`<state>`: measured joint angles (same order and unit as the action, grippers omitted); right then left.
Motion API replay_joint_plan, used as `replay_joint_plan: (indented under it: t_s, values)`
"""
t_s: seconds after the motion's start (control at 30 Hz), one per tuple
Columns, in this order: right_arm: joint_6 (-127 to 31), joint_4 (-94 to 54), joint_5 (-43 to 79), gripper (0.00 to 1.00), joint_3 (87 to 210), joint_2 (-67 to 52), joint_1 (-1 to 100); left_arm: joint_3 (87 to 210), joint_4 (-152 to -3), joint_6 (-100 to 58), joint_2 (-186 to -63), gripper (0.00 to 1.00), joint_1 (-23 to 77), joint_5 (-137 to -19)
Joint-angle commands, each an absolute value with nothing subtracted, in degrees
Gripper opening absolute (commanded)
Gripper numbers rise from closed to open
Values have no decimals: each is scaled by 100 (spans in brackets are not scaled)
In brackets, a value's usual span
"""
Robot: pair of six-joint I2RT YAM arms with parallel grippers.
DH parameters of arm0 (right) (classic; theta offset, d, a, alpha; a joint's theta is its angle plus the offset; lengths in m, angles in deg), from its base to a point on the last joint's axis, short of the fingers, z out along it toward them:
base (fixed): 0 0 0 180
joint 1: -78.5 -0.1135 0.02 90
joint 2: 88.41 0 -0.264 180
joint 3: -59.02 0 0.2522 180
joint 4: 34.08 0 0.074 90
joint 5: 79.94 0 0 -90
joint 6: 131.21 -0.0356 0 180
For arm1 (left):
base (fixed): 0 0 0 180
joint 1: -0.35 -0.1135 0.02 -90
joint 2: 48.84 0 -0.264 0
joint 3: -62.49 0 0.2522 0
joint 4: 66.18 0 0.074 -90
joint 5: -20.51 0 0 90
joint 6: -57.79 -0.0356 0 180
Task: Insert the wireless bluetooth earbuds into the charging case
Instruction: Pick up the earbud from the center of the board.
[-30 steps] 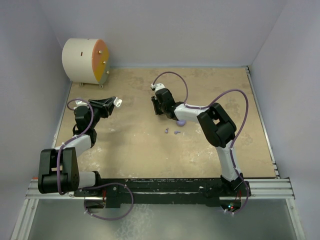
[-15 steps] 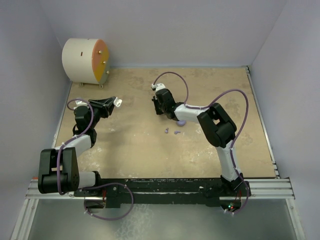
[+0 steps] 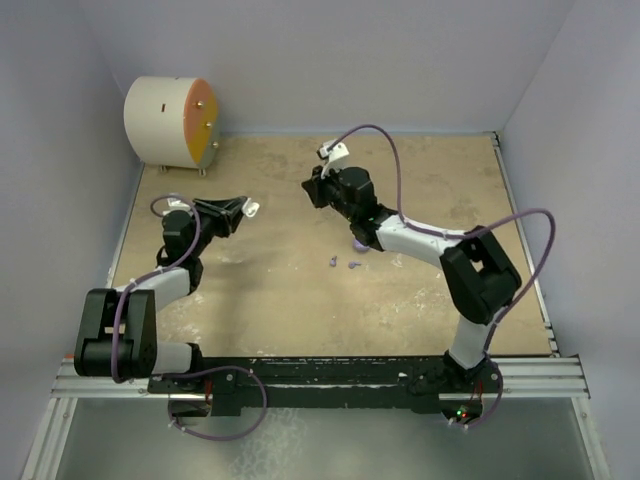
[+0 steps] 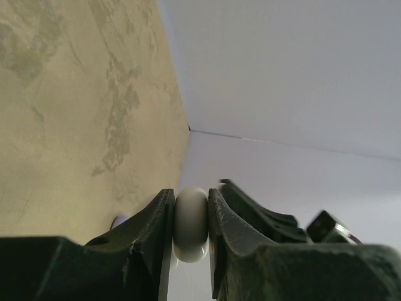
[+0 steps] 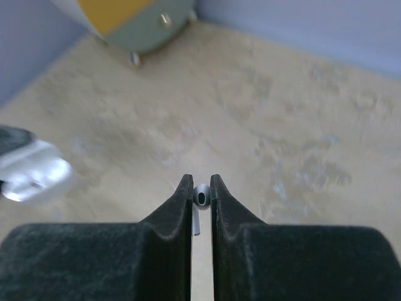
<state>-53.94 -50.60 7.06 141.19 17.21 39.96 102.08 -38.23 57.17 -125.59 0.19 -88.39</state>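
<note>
Between the closed fingertips of the right gripper (image 5: 200, 185), raised left of the lilac case half (image 3: 361, 244), sits one tiny whitish earbud (image 5: 201, 196). It looks light, hard and slick, so it is best pinched across the bulb. Farther left, the left gripper (image 4: 191, 194) clamps the white half (image 4: 191, 226), and two earbuds (image 3: 333, 262) lie on the table (image 3: 300, 310) beside the lilac half.

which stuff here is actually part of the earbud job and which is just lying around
Part of the job: white earbud in the right pincer; white case half in the left pincer; lilac case half and two lilac earbuds on the table.
Lying about: white drum with orange face.
</note>
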Motion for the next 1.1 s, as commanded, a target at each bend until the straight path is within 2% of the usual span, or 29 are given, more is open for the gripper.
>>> replay_joint_plan:
  t_s: [0.0, 0.3, 0.53, 0.87, 1.07]
  values:
    - [-5131, -6883, 1147, 0, 13569, 971, 4029, 10452, -3222, 5833, -12831, 0, 418, -8650]
    - [-4991, -9969, 1834, 0, 12117, 464, 4058, 10749, -2468, 6350, -13336, 0, 832, -8622]
    - [-5027, -11223, 2269, 0, 11964, 982, 4095, 10991, -2523, 6434, -13419, 0, 1081, -8532]
    - [-5387, -14784, 2611, 0, 11710, 2251, 4180, 11131, -2169, 6804, -13688, 0, 1393, -8463]
    - [-5581, -15352, 2617, 0, 11707, 2446, 4247, 11135, -2167, 6806, -13759, 0, 1526, -8443]
